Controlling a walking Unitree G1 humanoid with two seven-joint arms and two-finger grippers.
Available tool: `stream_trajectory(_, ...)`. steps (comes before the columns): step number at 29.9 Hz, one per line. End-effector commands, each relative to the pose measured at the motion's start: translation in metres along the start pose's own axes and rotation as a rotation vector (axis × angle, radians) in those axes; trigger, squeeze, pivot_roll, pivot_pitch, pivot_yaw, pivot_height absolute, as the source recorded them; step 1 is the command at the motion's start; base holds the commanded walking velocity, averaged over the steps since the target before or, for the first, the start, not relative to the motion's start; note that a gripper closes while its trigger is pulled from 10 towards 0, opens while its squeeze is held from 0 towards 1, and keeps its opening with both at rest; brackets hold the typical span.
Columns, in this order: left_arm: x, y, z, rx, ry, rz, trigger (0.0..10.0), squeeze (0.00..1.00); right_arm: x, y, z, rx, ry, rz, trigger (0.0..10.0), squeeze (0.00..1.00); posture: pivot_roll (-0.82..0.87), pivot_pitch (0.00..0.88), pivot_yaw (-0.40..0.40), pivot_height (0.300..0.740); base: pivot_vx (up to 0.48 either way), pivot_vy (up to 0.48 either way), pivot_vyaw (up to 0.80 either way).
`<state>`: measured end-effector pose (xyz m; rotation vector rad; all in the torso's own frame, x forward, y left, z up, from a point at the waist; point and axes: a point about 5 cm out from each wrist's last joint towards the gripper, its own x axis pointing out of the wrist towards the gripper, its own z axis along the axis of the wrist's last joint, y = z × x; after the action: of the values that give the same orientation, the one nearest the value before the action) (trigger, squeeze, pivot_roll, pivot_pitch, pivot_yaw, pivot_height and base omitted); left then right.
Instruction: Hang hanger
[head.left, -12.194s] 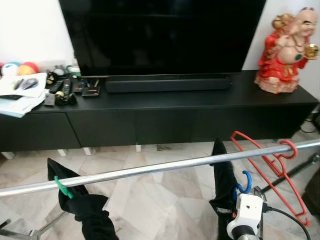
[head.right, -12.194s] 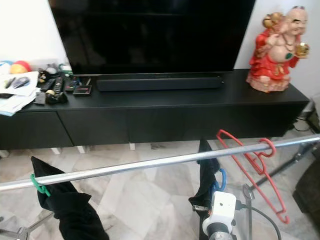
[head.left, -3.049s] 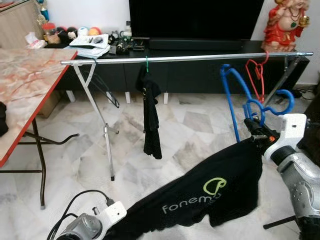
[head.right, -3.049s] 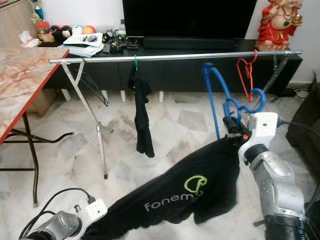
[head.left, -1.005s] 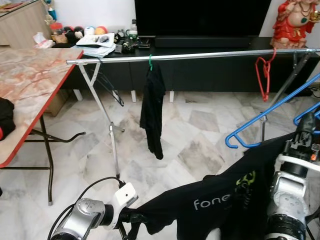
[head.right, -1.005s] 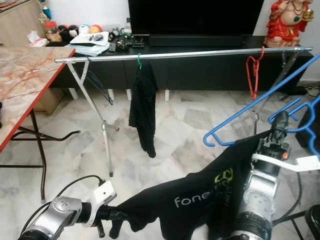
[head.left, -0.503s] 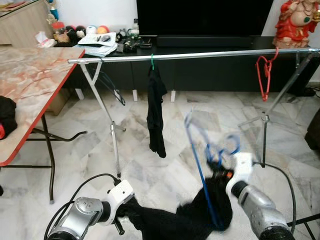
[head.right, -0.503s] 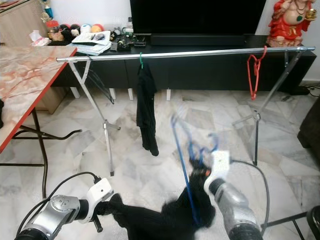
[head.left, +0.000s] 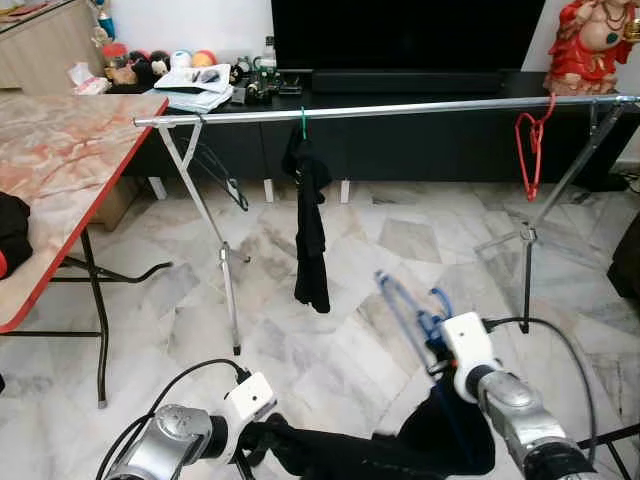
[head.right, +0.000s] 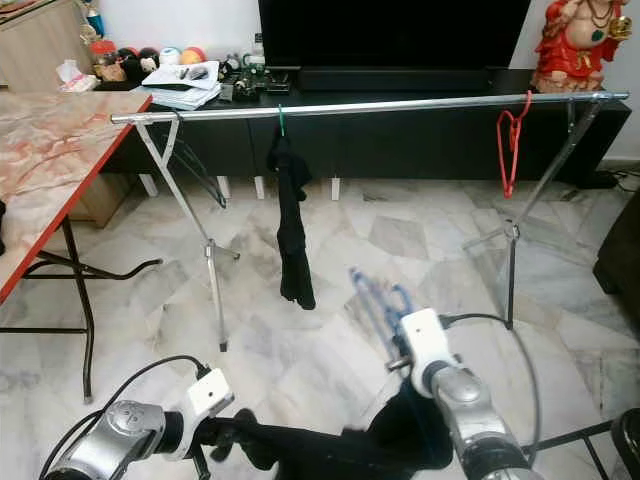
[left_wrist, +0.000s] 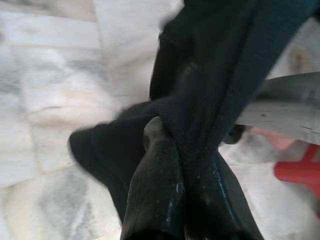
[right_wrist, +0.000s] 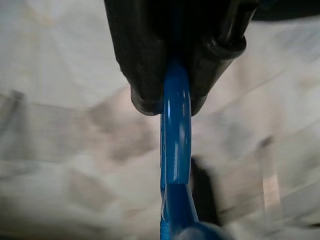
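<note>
While my left pincer (head.left: 262, 437) is pinching one end of the black garment (head.left: 400, 450) at lower left, my right pincer (right_wrist: 176, 102) is clamping the blue hanger (head.left: 405, 310) at lower right. Farther back, the rail (head.left: 400, 108) is carrying a dark garment (head.left: 308, 220) and a red hanger (head.left: 532, 145).

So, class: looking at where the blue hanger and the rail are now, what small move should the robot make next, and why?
Probably raise the right gripper, shut on the blue hanger, toward the rail. The hanger sits low, well short of it. The black garment sags between both arms, the left gripper pinching it.
</note>
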<state>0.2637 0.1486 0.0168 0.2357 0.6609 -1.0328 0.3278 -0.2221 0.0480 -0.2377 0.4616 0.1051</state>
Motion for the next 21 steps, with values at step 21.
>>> stream_trajectory(21, -0.020, 0.006, -0.001, -0.018, 0.011, 0.002, 10.0, 0.00, -0.026, -0.068, -0.003, 0.100, -0.182, -0.595, 10.0, 0.00, -0.04, 0.069, 0.023, 0.740, 0.000, 0.000, 0.00)
